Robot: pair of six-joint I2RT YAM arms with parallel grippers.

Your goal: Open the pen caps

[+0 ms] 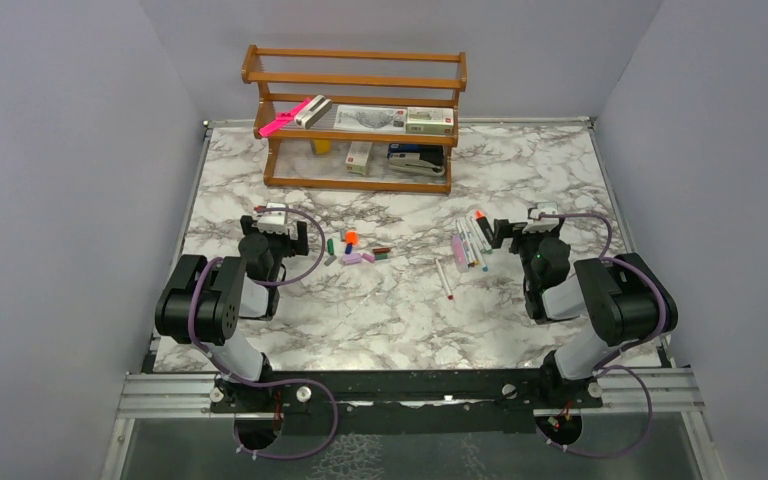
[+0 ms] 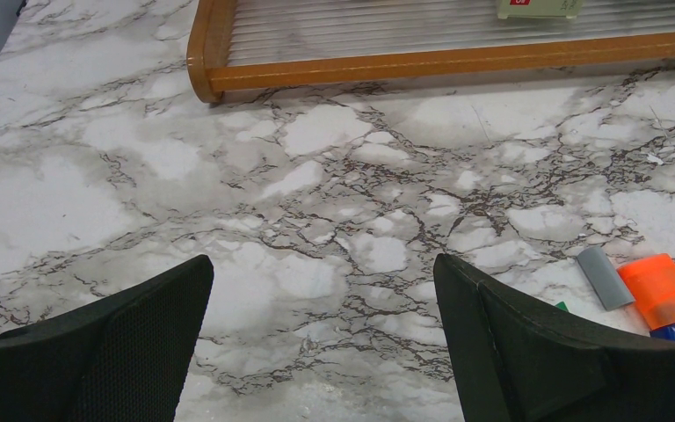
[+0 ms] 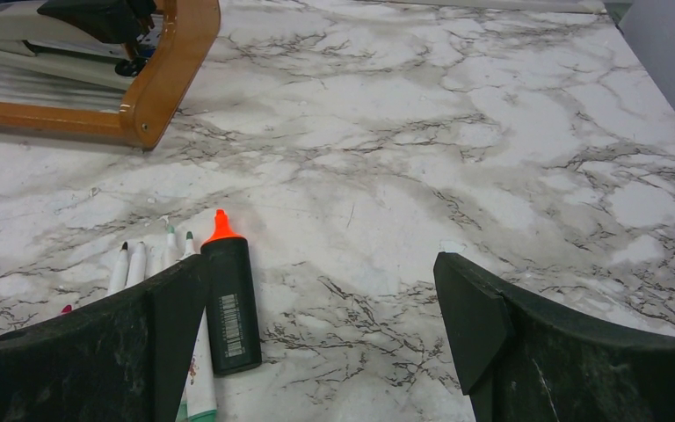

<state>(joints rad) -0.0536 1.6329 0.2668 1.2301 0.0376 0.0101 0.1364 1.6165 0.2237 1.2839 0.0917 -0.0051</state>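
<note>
Loosely scattered, the pen caps (image 1: pixel 353 249) lie in a small cluster on the counter (image 1: pixel 390 320), left of its centre and just to the right of the left tool (image 1: pixel 275 230). Green, orange, blue, lilac and dark red ones can be told apart. In the left wrist view the orange cap (image 2: pixel 664 289) sits at the right edge beside a grey cap (image 2: pixel 605 277), past the right finger.

Well apart from the caps, the markers (image 1: pixel 466 244) lie side by side with a black highlighter (image 1: pixel 483 229), just left of the right tool (image 1: pixel 528 228). The right wrist view shows their tips bare, the highlighter (image 3: pixel 229 304) with an orange tip, lying below that tool's left finger. One more marker (image 1: pixel 444 278) lies alone, nearer the arms.

Both tools stand with fingers wide apart and grip nothing; each hovers low over bare counter.

The counter is white marble pattern with grey and brown veins, smooth and matte. At its far side stands a wooden rack (image 1: pixel 355 56) with two shelves carrying small boxes (image 1: pixel 428 121), a long pink item (image 1: pixel 283 118) and a stapler (image 1: pixel 416 159). Plain pale lilac-grey walls (image 1: pixel 60 150) close the space on the left, right and back. A metal rail (image 1: pixel 410 392) runs along the near edge, with both arm bases bolted to it.
</note>
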